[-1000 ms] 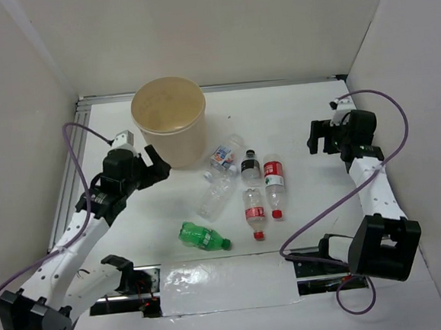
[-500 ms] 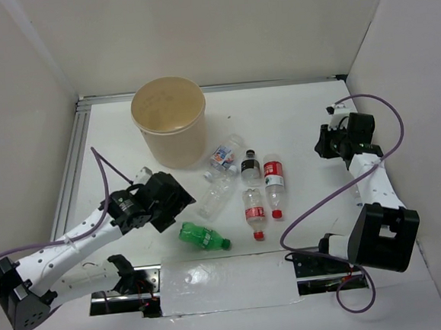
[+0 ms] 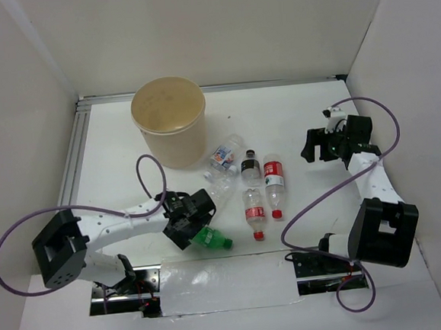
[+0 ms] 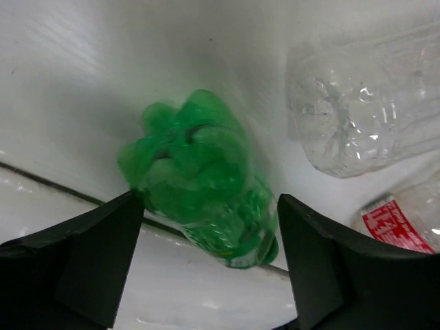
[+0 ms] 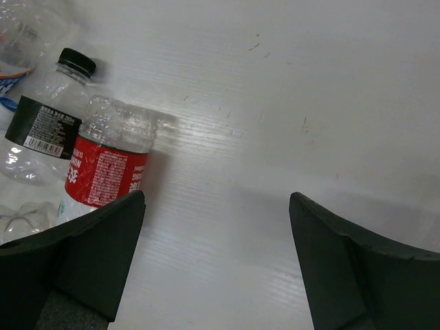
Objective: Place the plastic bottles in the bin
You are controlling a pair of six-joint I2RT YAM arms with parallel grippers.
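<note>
– Entry one, green bottle point(image 3: 209, 238): where is it recorded?
– Laid on its side at the near edge of the table point(image 3: 293, 113), base turned toward the left gripper point(image 3: 193, 227). The jaws are held apart, one finger at each side of the bottle; contact cannot be told.

– Other bottles?
– Five are listed, all lying flat mid-table: clear bottle point(image 3: 217, 193), blue-label bottle point(image 3: 226, 154), black-label bottle point(image 3: 250, 166), red-label bottle point(image 3: 274, 180), second red-label bottle point(image 3: 254, 208).

– Bin point(image 3: 175, 149)?
– Stood upright at the far left, well apart from the green bottle.

– Right gripper point(image 3: 314, 144)?
– Held spread wide above bare table, right of the bottles.
</note>
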